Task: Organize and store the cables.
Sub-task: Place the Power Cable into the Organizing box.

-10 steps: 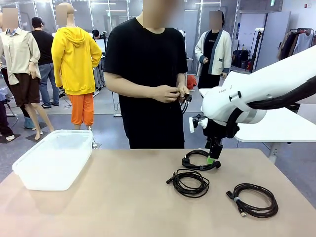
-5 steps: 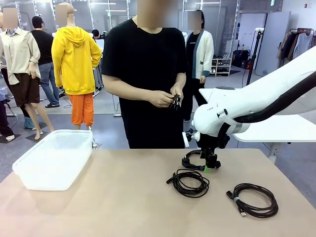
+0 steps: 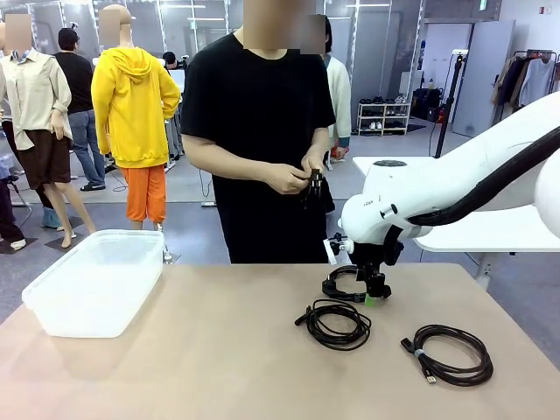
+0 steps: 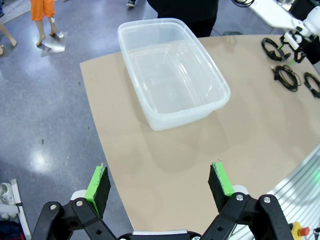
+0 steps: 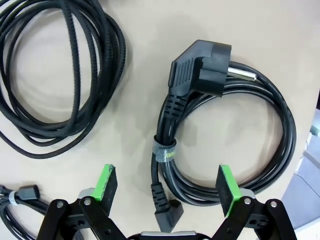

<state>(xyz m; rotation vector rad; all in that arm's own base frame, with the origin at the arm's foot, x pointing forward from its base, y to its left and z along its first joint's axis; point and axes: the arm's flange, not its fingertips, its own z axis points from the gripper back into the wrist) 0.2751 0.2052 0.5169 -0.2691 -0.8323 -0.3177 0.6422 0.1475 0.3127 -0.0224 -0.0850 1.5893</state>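
The step in hand looks like the pick-up of the 1st coil. The right tool [image 5: 166,184] hangs low over the power cable [image 5: 169,125] at the far middle of the desk [image 3: 219,367], with its pads spread wide either side of the strands and gripping nothing. The left tool [image 4: 160,182], equally wide and empty, is held high above the desk's left end, short of the clear bin [image 4: 150,22], which holds nothing yet. The next move likely calls for a drop onto the bundle near the grey tie [image 5: 164,150], a firm close, then a carry left to the bin. Around is an open hall with grey floor [image 3: 192,236], where a person [image 3: 258,131] at the far edge works another cable [image 3: 313,181] in their hands [image 3: 293,175]. The smooth tan desk also carries 2 more coils: a braided coil [image 3: 341,345] just in front of the power cable and a grey-banded coil [image 3: 455,379] nearer the right edge.
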